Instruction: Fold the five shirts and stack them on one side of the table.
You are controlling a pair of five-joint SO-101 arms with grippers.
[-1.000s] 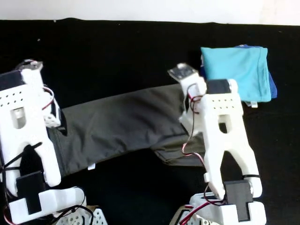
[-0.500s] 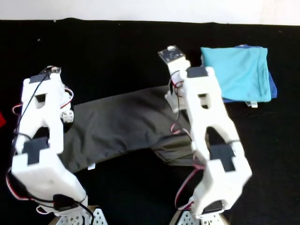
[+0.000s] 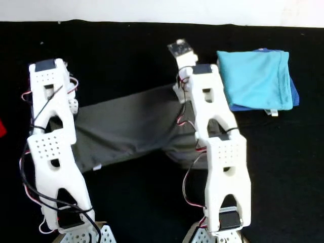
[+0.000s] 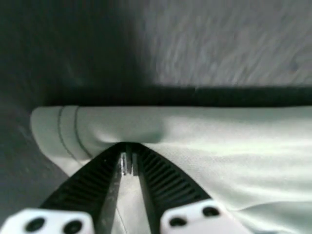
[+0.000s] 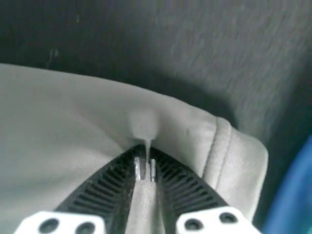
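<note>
The left gripper (image 4: 127, 163) and right gripper (image 5: 145, 168) each pinch the shirt (image 3: 126, 126); lifting both ends evenly should keep it taut.

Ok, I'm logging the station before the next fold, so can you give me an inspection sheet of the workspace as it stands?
Surface: table covered in black cloth.
Job's things: grey shirt stretched across the middle, pinched at both ends; folded teal shirt lying on a folded blue shirt at the far right.
Clutter: red thing at the picture's left edge, too cut off to identify.
Grippers: left gripper shut on the grey shirt near its hem; right gripper shut on the grey shirt near a stitched edge.
Cables: wires hang in loose loops along both arms.
Surroundings: white strip beyond the table's far edge.
</note>
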